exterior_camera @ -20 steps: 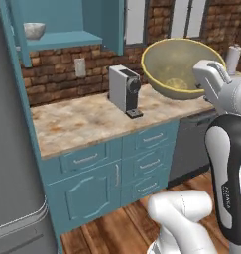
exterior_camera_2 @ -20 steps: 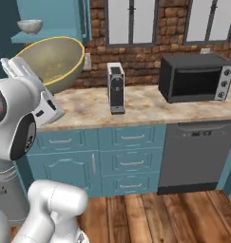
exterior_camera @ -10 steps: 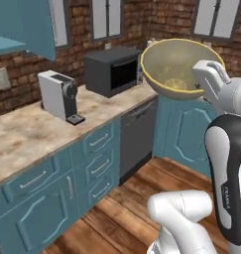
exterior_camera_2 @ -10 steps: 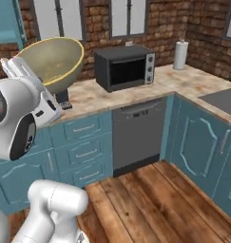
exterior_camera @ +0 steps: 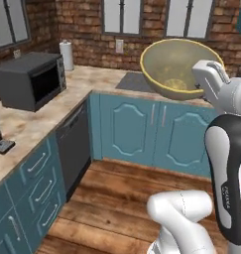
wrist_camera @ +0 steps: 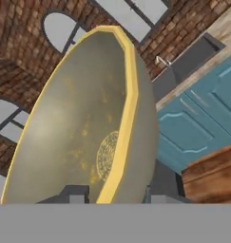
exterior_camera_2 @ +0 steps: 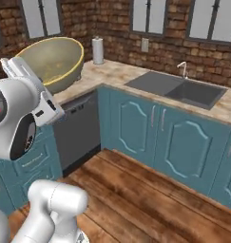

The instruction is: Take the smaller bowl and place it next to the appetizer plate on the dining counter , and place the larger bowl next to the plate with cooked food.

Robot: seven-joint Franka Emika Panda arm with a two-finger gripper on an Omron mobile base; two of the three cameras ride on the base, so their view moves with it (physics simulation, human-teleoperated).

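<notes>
While the base carries it past the sink counter, the larger bowl [exterior_camera: 177,67] rides high in the end effector [wrist_camera: 116,195], tipped on its side so its hollow faces the left base camera. In the hand view the two fingertips [wrist_camera: 75,193] sit at 6 o'clock, one on each side of the yellow rim, pinching the wall between them at a narrow gap.

To do this carry well, I judge the arm should keep the bowl steady and clear of the sink [exterior_camera_2: 176,88] surface and the microwave [exterior_camera: 29,79], since a rim pinch on a wide, deep bowl could twist loose under a jolt. Neither plate nor the dining surface is in view, so placement waits until they appear.
</notes>
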